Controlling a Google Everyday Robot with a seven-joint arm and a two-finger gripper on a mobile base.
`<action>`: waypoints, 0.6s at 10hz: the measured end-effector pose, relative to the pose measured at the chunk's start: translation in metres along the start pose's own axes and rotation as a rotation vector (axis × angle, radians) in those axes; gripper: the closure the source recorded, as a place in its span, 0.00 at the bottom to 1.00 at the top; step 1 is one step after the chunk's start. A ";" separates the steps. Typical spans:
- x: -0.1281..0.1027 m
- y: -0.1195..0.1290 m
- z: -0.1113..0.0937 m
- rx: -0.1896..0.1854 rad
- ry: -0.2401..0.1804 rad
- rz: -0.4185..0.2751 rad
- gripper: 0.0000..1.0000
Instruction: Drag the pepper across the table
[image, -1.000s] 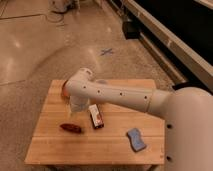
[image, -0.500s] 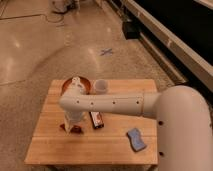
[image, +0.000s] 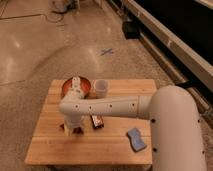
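Observation:
My gripper (image: 72, 126) points down onto the left half of the light wooden table (image: 50, 150), at the end of the white arm that reaches in from the right. The small dark red pepper lay at this spot in the earlier frames. It is now hidden under the gripper, so I cannot tell whether the gripper touches it.
A round orange-brown bowl (image: 67, 88) stands at the table's back left, with a white cup (image: 101, 88) beside it. A red-and-white packet (image: 96, 120) lies just right of the gripper. A blue sponge (image: 136, 139) lies near the front right. Polished floor surrounds the table.
The arm has swung left and lowered. The gripper moved from just behind the pepper down onto the spot where the pepper lay, and now covers it.

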 end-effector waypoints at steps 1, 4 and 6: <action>0.001 0.003 0.005 -0.006 -0.001 0.005 0.36; 0.006 0.011 0.011 -0.025 0.008 0.028 0.53; 0.005 0.012 0.011 -0.033 0.014 0.032 0.75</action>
